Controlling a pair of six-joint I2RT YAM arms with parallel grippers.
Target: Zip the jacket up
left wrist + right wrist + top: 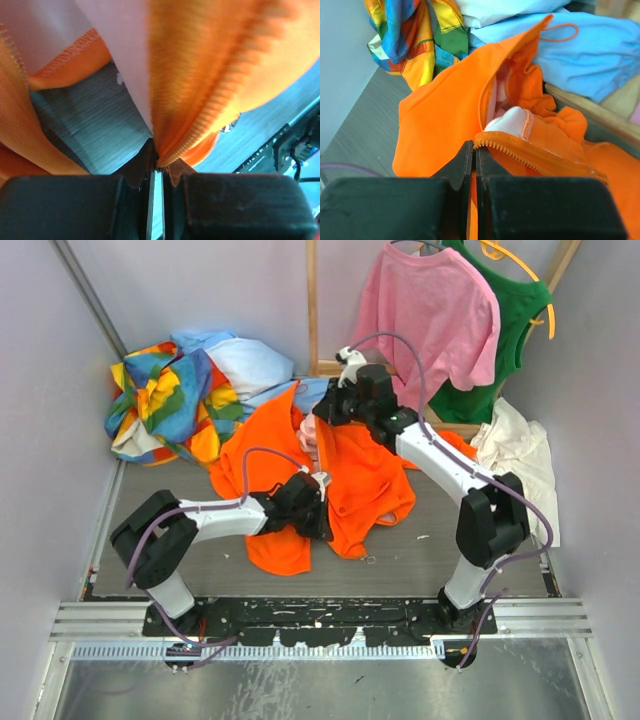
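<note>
The bright orange jacket point(352, 483) lies crumpled and unzipped on the grey table, its pale lining point(512, 122) showing at the open front. My left gripper point(318, 502) is at the jacket's lower front edge. In the left wrist view its jaws point(158, 165) are shut on the orange zipper edge point(200, 135), which rises from them. My right gripper point(325, 412) is at the jacket's upper part near the collar. In the right wrist view it point(475, 147) is shut on the end of a zipper tape point(520, 152), whose teeth run off to the right.
A multicoloured patchwork garment point(170, 400) and a light blue garment point(245, 362) are heaped at the back left. A pink T-shirt point(430, 310) and a green top point(515, 330) hang at the back right. A cream cloth point(520, 450) lies at the right wall.
</note>
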